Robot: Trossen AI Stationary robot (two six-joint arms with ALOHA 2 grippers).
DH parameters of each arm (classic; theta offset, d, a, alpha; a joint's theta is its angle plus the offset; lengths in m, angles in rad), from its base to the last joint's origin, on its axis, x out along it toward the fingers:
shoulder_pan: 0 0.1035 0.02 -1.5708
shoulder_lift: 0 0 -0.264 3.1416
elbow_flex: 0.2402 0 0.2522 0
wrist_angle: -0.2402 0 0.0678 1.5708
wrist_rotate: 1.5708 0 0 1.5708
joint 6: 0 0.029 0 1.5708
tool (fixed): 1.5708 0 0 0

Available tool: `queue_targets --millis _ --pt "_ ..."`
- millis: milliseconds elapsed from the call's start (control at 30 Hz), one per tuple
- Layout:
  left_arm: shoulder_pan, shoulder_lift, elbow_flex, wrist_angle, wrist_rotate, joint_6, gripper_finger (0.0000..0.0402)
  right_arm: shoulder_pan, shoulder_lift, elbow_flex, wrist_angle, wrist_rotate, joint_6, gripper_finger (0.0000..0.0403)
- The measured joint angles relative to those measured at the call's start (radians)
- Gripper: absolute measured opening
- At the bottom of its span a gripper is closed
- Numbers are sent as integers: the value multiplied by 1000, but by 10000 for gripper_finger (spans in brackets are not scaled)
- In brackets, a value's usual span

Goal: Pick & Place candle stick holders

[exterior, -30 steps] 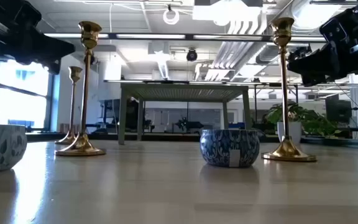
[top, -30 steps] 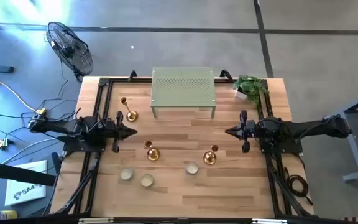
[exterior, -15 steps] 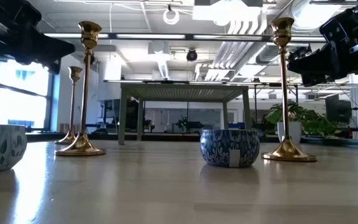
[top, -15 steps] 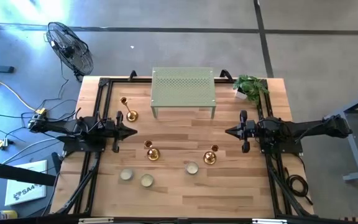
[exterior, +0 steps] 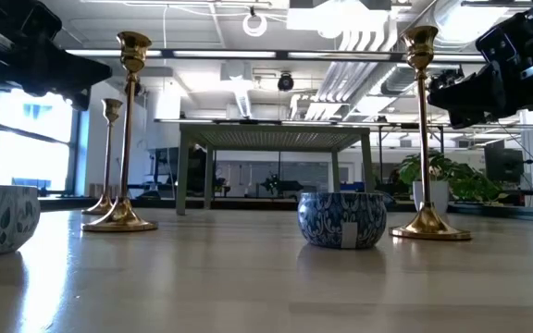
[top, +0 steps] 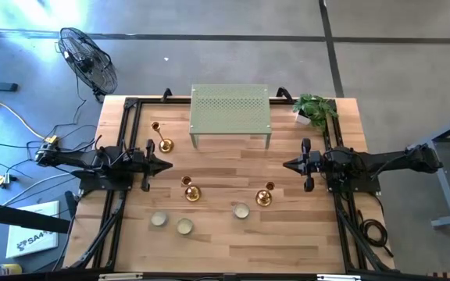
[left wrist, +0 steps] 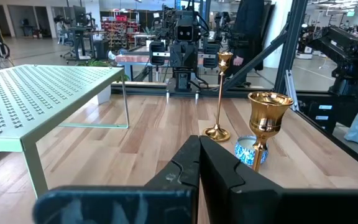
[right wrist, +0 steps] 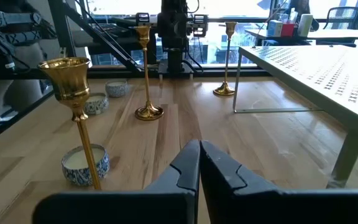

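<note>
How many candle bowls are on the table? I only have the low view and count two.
Observer: Three in the high view. One bowl sits near the right candle stick holder; two more sit together on the left arm's side.
Operator: Is either arm holding a holder?
Observer: No. The left gripper and right gripper both have their jaws shut on nothing, each hanging over bare wood.
Operator: Anything on the green rack?
Observer: Nothing stands on the green rack. All three holders are on the wood, including the middle holder and the left holder.
</note>
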Motion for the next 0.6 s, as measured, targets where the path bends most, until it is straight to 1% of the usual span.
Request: queue_targets --millis 600 --pt "0 0 0 0 0 0 0 0 0 0 0 0 0 6"
